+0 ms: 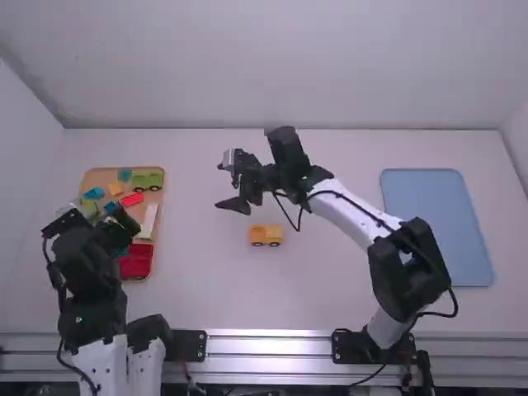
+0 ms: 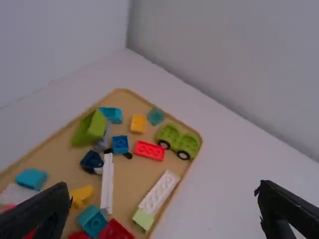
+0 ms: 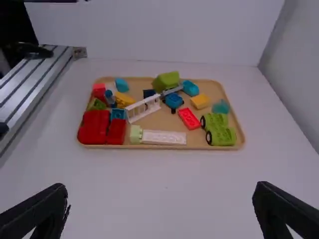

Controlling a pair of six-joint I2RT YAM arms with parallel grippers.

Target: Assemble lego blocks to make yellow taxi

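Note:
A yellow wheeled base (image 1: 266,235) stands by itself on the white table, near the middle. The wooden tray (image 1: 99,175) at the left holds loose blocks, among them a yellow brick (image 1: 115,189), also a yellow brick (image 2: 138,123) in the left wrist view and a yellow brick (image 3: 200,101) in the right wrist view. Over the tray's near part is my left gripper (image 1: 92,216); its fingers stand wide apart with nothing between them, and so the left gripper (image 2: 164,211) looks from its wrist. My right gripper (image 1: 231,181) is open and empty above the table, beyond the wheeled base; from its wrist, the right gripper (image 3: 160,211) faces the tray.
A green wheeled base (image 3: 219,130), a red brick (image 2: 149,150), a white fence piece (image 3: 143,108) and a yellow curved piece (image 2: 81,195) lie in the tray. At the right side of the table is a blue tray (image 1: 437,223).

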